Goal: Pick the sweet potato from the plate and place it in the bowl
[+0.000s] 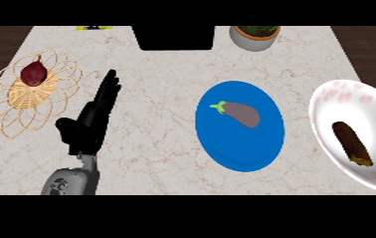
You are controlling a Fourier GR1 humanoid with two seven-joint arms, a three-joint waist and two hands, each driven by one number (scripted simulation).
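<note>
A brown sweet potato point(352, 143) lies inside the white bowl with pink spots point(328, 98) at the counter's right edge. The blue plate point(240, 152) sits in the middle and carries only a purple eggplant point(243, 114) with a green stem. My left hand point(89, 120) rests at the lower left, fingers straight and pointing away, holding nothing. It is well to the left of the plate. My right hand does not show.
A woven wicker mat point(22, 102) at the far left holds a dark red onion point(34, 73). A black box point(176, 37) and a potted plant point(255, 36) stand along the back edge.
</note>
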